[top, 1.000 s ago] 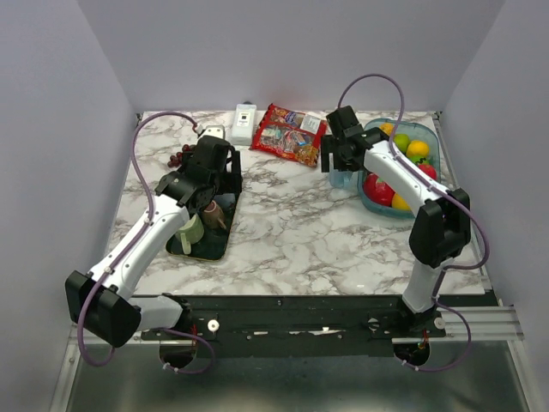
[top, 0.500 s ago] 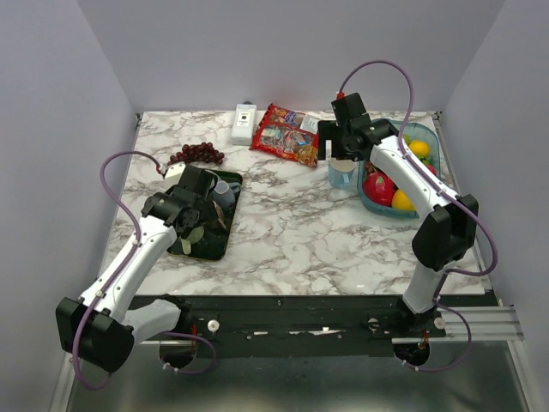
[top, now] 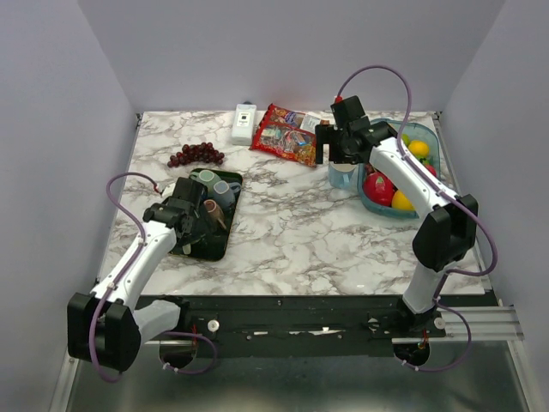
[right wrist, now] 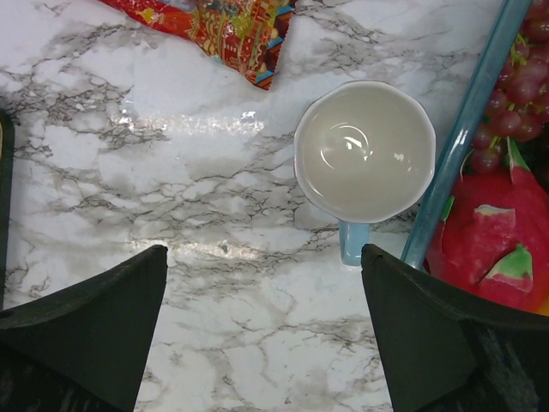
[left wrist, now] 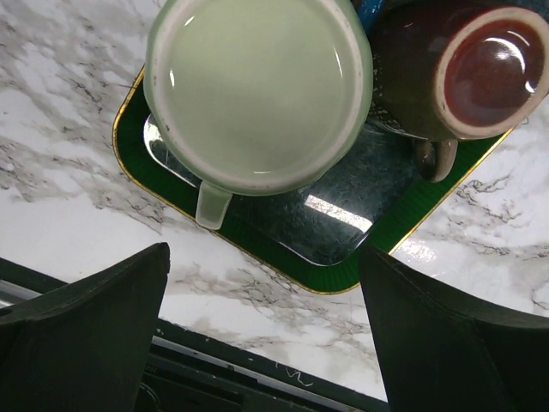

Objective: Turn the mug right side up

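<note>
Marble top (top: 292, 223), overhead: left gripper (top: 199, 216) over the green tray (top: 214, 249), right gripper (top: 336, 154) beside the fruit bowl (top: 437, 154). Left wrist: fingers (left wrist: 77, 335) spread wide, empty, above a pale green mug (left wrist: 257, 86) that seems mouth-down on the tray (maroon mug (left wrist: 446, 77) tilted close beside it). Right wrist: fingers equally wide, empty, over the blue-handled mug (right wrist: 364, 150), mouth-up on the marble just beside the bowl's rim; turning looks done, so rise straight up, clear of rim and handle.

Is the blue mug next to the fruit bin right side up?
Right side up: the blue mug shows its open mouth and empty white inside.
</note>
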You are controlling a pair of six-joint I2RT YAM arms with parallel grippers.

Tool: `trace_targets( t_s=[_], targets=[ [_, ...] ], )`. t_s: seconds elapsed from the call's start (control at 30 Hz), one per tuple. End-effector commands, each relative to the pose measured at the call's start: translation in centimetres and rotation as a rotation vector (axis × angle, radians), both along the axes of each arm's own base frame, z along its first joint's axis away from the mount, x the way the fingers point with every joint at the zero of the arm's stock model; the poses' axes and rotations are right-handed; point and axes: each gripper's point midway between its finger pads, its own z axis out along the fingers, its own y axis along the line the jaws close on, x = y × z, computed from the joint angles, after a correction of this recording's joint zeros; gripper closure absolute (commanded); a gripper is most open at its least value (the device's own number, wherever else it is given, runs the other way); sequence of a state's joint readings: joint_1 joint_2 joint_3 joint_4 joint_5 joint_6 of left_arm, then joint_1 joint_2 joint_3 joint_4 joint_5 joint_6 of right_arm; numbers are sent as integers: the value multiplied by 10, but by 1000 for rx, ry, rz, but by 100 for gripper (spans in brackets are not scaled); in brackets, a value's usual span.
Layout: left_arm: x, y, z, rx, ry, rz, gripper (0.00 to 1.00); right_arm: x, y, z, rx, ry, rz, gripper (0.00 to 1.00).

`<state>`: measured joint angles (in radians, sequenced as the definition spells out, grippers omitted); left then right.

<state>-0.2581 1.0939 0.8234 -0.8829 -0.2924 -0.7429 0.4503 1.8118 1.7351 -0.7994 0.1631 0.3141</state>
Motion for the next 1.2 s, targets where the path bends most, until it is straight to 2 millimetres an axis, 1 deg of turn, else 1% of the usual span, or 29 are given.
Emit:
trace_targets(
  t_s=[0.0,0.1,0.17,0.23,0.27,0.43,0.5,0.57,0.63,0.67,0.97,1.17],
  targets=[
    [15,-2,-12,-4,2,-49,1,-8,1,4,40,3,-2,1],
    [18,1,-16,12,15,-60,2,-12,-2,2,36,9,-11,1],
    [19,0,-16,13,8,-70,5,-13,-3,4,37,4,-16,1],
    [23,-1,-15,8,-10,-81,12,-16,-5,-1,31,12,-24,2],
    [23,-1,-16,11,-9,-86,18,-17,-6,-1,32,12,-25,2],
    [17,-4,-22,-11,-2,-97,38,-21,-7,-3,37,18,-31,2],
    [17,-8,-21,-36,-14,-103,42,-22,-7,-2,40,18,-29,2],
    [13,-9,-25,-49,-8,-97,48,-22,-7,-2,39,17,-28,2],
    [11,-11,-27,-64,-15,-93,51,-22,-6,-2,42,19,-27,3],
    [12,-11,-27,-66,-18,-91,54,-22,-6,-3,41,20,-25,3],
    [17,-3,-29,-24,-35,-73,54,-22,-5,-5,42,29,-16,4],
    [21,2,-25,-3,-83,-44,54,-24,-7,-8,29,35,-20,4]
  ],
)
